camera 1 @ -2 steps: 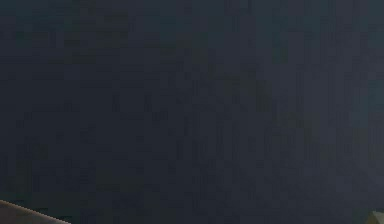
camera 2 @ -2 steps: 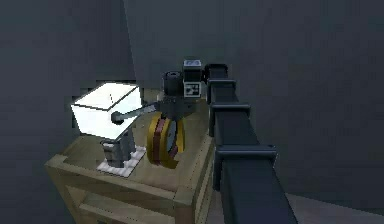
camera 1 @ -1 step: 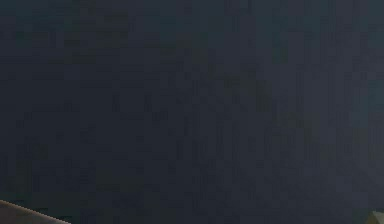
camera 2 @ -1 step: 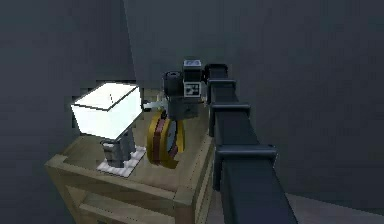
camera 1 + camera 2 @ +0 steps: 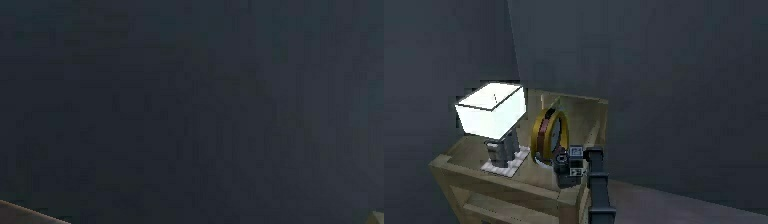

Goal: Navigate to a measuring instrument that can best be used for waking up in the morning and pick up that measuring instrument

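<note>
A round thing with a gold rim and a light grey face [image 5: 550, 135], shaped like a clock, stands upright on a wooden bedside cabinet [image 5: 474, 180] in the arm side view. The dark arm [image 5: 597, 190] rises from the bottom edge just right of the cabinet. The gripper [image 5: 564, 163] sits at its far end, low against the round thing's right side. I cannot tell whether it touches the thing or whether it holds anything.
A lamp with a bright white square shade [image 5: 490, 108] stands on the cabinet left of the round thing. A wooden back panel [image 5: 584, 115] rises behind them. Dark blue-grey walls [image 5: 190, 100] stand close ahead and behind the cabinet. A wooden corner [image 5: 25, 214] shows at the forward view's bottom left.
</note>
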